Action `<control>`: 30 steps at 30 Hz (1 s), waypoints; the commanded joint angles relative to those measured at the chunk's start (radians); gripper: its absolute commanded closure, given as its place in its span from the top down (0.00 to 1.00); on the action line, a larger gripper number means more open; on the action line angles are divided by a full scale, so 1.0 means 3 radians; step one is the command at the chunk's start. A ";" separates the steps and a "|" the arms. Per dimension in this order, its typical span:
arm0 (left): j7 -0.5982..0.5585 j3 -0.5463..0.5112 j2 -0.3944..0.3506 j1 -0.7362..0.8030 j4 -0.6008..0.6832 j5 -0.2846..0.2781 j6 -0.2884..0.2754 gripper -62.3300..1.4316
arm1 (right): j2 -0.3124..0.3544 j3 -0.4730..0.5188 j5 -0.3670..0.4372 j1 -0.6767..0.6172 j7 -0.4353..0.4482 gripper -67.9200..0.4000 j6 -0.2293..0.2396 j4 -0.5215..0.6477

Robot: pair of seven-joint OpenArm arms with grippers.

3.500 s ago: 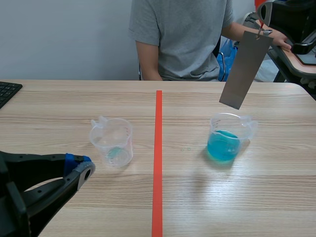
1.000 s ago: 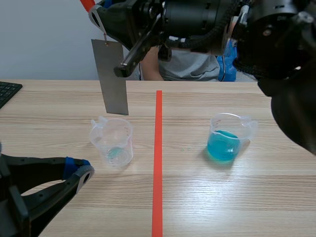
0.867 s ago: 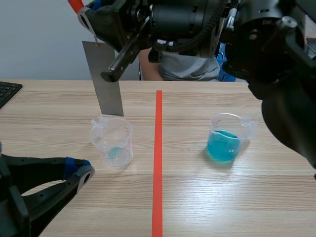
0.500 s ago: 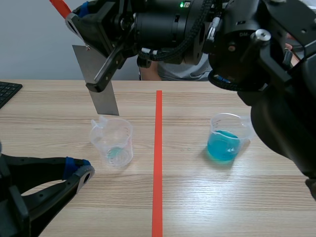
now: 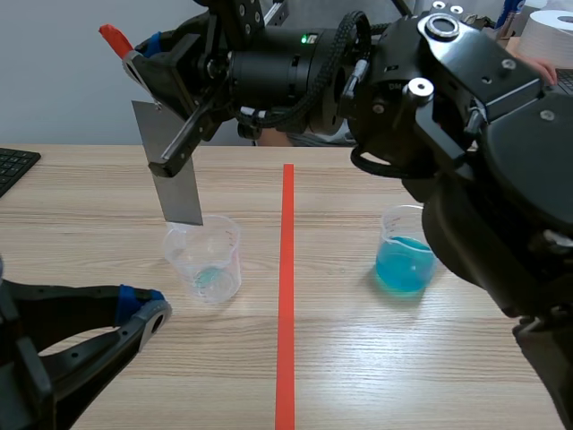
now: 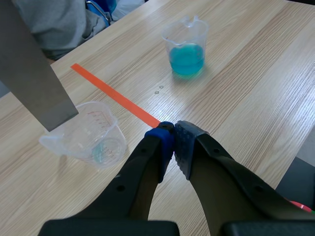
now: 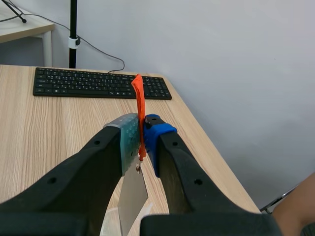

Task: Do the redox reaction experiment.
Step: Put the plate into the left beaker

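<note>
A grey metal sheet [image 5: 175, 170] hangs from an orange tag [image 5: 112, 38], and my right gripper [image 5: 143, 64] is shut on that tag, high over the table's left half. The sheet's lower edge is at the rim of a clear beaker [image 5: 203, 260] with a trace of blue at its bottom. A second beaker [image 5: 406, 260], part full of blue liquid, stands right of the tape line. In the right wrist view the fingers [image 7: 120, 140] pinch the tag [image 7: 139, 105] with the sheet [image 7: 132, 196] below. My left gripper [image 6: 172, 135] is shut on nothing, near the clear beaker [image 6: 86, 135] and the sheet [image 6: 29, 73].
An orange-red tape line [image 5: 286, 287] splits the table. A black keyboard [image 5: 13, 166] lies at the far left edge, also in the right wrist view [image 7: 98, 83]. The right arm spans the scene's top and hides most of the person; a hand [image 5: 542, 67] shows at the right.
The right arm has carried the hanging sheet from above the blue beaker leftward across the tape line and lowered it to the clear beaker's rim. The left gripper has stayed in place.
</note>
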 commanded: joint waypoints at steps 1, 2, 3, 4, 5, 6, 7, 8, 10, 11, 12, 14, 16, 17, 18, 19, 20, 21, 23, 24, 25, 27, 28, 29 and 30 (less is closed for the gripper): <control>-0.0032 0.0013 0.0032 -0.0001 0.0034 -0.0045 0.0019 0.08 | -0.0045 -0.0027 0.0008 0.0156 0.0045 0.02 -0.0025 -0.0023; -0.0032 0.0013 0.0032 -0.0001 0.0034 -0.0045 0.0020 0.08 | -0.0053 -0.0042 0.0001 0.0173 0.0045 0.02 -0.0025 -0.0052; -0.0032 0.0013 0.0032 -0.0001 0.0034 -0.0045 0.0020 0.08 | -0.0060 -0.0057 0.0001 0.0183 0.0053 0.02 -0.0029 -0.0078; -0.0032 0.0013 0.0032 -0.0001 0.0034 -0.0045 0.0020 0.08 | -0.0060 -0.0076 -0.0011 0.0191 0.0071 0.02 -0.0053 -0.0095; -0.0031 0.0013 0.0032 -0.0001 0.0034 -0.0045 0.0020 0.08 | -0.0060 -0.0097 -0.0039 0.0191 0.0097 0.02 -0.0092 -0.0111; -0.0032 0.0013 0.0032 -0.0001 0.0034 -0.0045 0.0020 0.08 | -0.0060 -0.0116 -0.0085 0.0191 0.0118 0.02 -0.0109 -0.0123; -0.0032 0.0013 0.0032 -0.0001 0.0034 -0.0045 0.0020 0.08 | -0.0058 -0.0135 -0.0121 0.0191 0.0132 0.02 -0.0109 -0.0139; -0.0032 0.0013 0.0032 -0.0001 0.0034 -0.0045 0.0020 0.08 | -0.0058 -0.0151 -0.0142 0.0191 0.0149 0.02 -0.0109 -0.0158; -0.0032 0.0013 0.0032 -0.0001 0.0034 -0.0045 0.0020 0.08 | -0.0058 -0.0183 -0.0161 0.0191 0.0169 0.02 -0.0111 -0.0197; -0.0032 0.0013 0.0032 -0.0001 0.0034 -0.0045 0.0020 0.08 | -0.0058 -0.0193 -0.0161 0.0191 0.0169 0.02 -0.0111 -0.0215; -0.0032 0.0013 0.0032 -0.0001 0.0034 -0.0045 0.0020 0.08 | -0.0058 -0.0200 -0.0163 0.0191 0.0169 0.02 -0.0112 -0.0229; -0.0032 0.0013 0.0032 -0.0001 0.0034 -0.0045 0.0020 0.08 | -0.0058 -0.0200 -0.0172 0.0189 0.0170 0.02 -0.0122 -0.0242; -0.0032 0.0013 0.0032 -0.0001 0.0034 -0.0045 0.0020 0.08 | -0.0058 -0.0200 -0.0172 0.0191 0.0173 0.02 -0.0123 -0.0243; -0.0032 0.0013 0.0032 -0.0001 0.0034 -0.0045 0.0020 0.08 | -0.0058 -0.0200 -0.0172 0.0191 0.0179 0.02 -0.0135 -0.0243; -0.0032 0.0013 0.0032 -0.0001 0.0034 -0.0045 0.0020 0.08 | -0.0058 -0.0200 -0.0172 0.0191 0.0179 0.02 -0.0135 -0.0243; -0.0032 0.0013 0.0032 -0.0001 0.0034 -0.0045 0.0020 0.08 | -0.0058 -0.0200 -0.0172 0.0191 0.0179 0.02 -0.0135 -0.0243; -0.0029 0.0013 0.0032 -0.0001 0.0034 -0.0045 0.0020 0.08 | -0.0058 -0.0200 -0.0172 0.0189 0.0178 0.02 -0.0135 -0.0243; -0.0022 0.0013 0.0032 -0.0001 0.0034 -0.0045 0.0020 0.08 | -0.0057 -0.0200 -0.0173 0.0189 0.0177 0.02 -0.0135 -0.0244; 0.0000 0.0013 0.0032 -0.0001 0.0034 -0.0045 0.0020 0.08 | -0.0057 -0.0200 -0.0178 0.0189 0.0175 0.02 -0.0136 -0.0251; 0.0017 0.0013 0.0032 -0.0001 0.0034 -0.0045 0.0020 0.08 | -0.0057 -0.0200 -0.0196 0.0189 0.0175 0.02 -0.0161 -0.0254; 0.0027 0.0013 0.0032 -0.0001 0.0034 -0.0045 0.0020 0.08 | -0.0057 -0.0200 -0.0215 0.0189 0.0175 0.02 -0.0174 -0.0259; 0.0027 0.0013 0.0032 -0.0001 0.0034 -0.0045 0.0020 0.08 | -0.0057 -0.0200 -0.0247 0.0189 0.0178 0.02 -0.0196 -0.0272; 0.0027 0.0013 0.0032 -0.0001 0.0034 -0.0045 0.0020 0.08 | -0.0056 -0.0200 -0.0247 0.0189 0.0178 0.02 -0.0196 -0.0276; 0.0027 0.0013 0.0032 -0.0001 0.0034 -0.0045 0.0020 0.08 | -0.0056 -0.0200 -0.0247 0.0189 0.0179 0.02 -0.0196 -0.0284; 0.0027 0.0013 0.0032 -0.0001 0.0034 -0.0045 0.0022 0.08 | -0.0057 -0.0200 -0.0247 0.0189 0.0181 0.02 -0.0196 -0.0291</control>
